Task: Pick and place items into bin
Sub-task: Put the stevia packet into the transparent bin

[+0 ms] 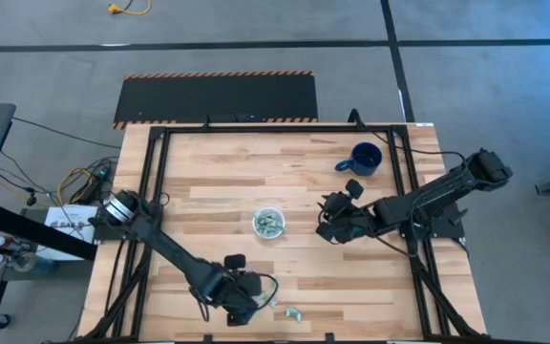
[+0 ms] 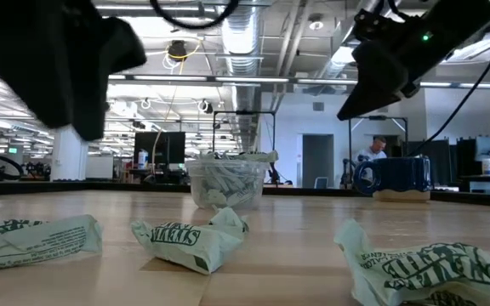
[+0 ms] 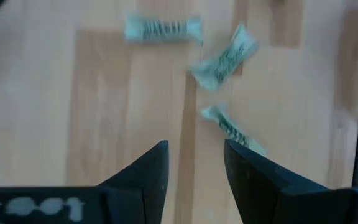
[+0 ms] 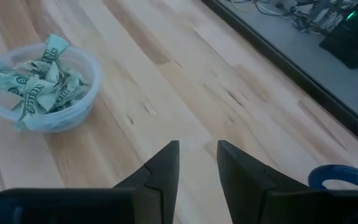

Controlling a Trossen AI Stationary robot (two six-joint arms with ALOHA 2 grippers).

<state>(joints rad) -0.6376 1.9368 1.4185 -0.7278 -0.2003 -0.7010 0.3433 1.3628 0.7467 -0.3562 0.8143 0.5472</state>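
The bin, a small clear cup (image 1: 268,223) (image 4: 39,87) (image 2: 225,180), stands upright mid-table with several green-and-white wrappers inside. Three more such items lie loose on the wood near the front edge (image 3: 162,28) (image 3: 224,57) (image 3: 235,130); the low view shows them close up (image 2: 32,238) (image 2: 196,238) (image 2: 424,268). My left gripper (image 1: 252,294) (image 3: 194,155) hovers open above the wood just short of these wrappers, nothing between its fingers. My right gripper (image 1: 325,227) (image 4: 197,155) hangs open in the air to the right of the cup, holding nothing.
A dark blue mug (image 1: 361,158) (image 2: 390,176) stands at the far right of the table. Black frame rails run along the table's edges (image 1: 151,191). The loose wrappers lie between the cup and the front edge.
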